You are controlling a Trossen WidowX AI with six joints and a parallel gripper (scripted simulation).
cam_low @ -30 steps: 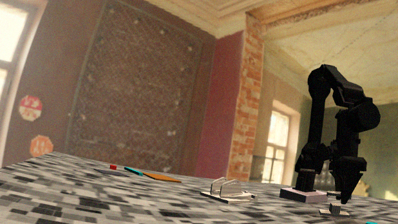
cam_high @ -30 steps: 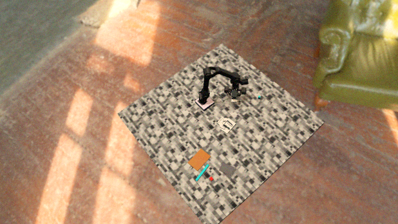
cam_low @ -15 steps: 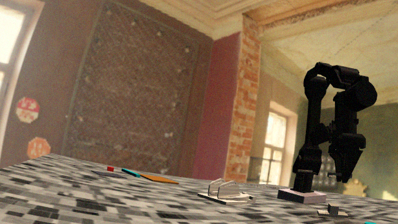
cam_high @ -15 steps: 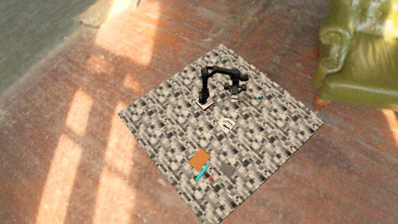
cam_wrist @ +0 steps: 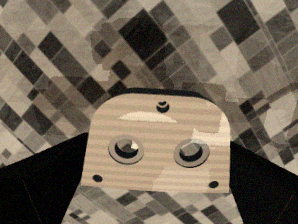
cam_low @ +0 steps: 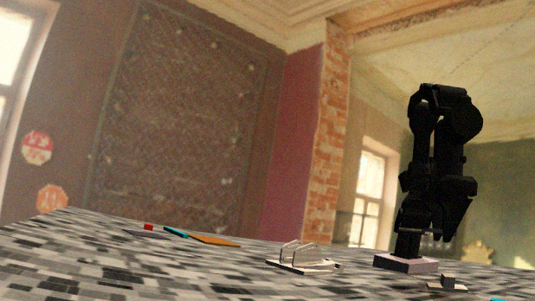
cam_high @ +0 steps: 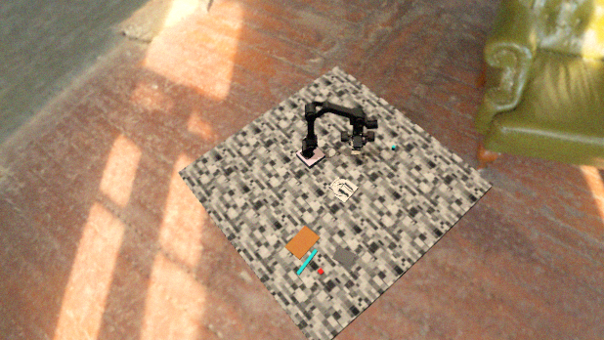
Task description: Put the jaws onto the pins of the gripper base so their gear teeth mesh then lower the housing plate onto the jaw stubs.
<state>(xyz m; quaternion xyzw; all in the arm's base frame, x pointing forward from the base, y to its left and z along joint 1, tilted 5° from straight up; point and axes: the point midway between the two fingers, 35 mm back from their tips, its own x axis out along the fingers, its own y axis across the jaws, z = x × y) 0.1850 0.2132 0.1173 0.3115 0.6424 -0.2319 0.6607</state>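
Note:
The housing plate (cam_wrist: 160, 172) (cam_low: 428, 230) is pale, with a rounded edge, two large ringed holes and three small dark spots. My gripper (cam_wrist: 156, 143) (cam_low: 442, 238) is shut on it, one black finger at each side. In the exterior view it hangs above a low stand (cam_low: 448, 281) with a dark block. The pale gripper base (cam_high: 345, 198) (cam_low: 275, 264) lies flat on the mat, well away from my gripper. Two upright walls (cam_low: 306, 255) stand side by side on it. The pins, the gear teeth and how the jaws sit are too small to tell.
Away from the gripper base lie an orange plate (cam_high: 302, 242) (cam_low: 215, 240), a teal bar (cam_high: 307, 262) (cam_low: 176, 232), a red cube (cam_high: 321, 271) (cam_low: 148, 227) and a dark grey plate (cam_high: 346, 256) (cam_low: 145, 233). A small teal piece (cam_high: 394, 147) lies beyond my gripper.

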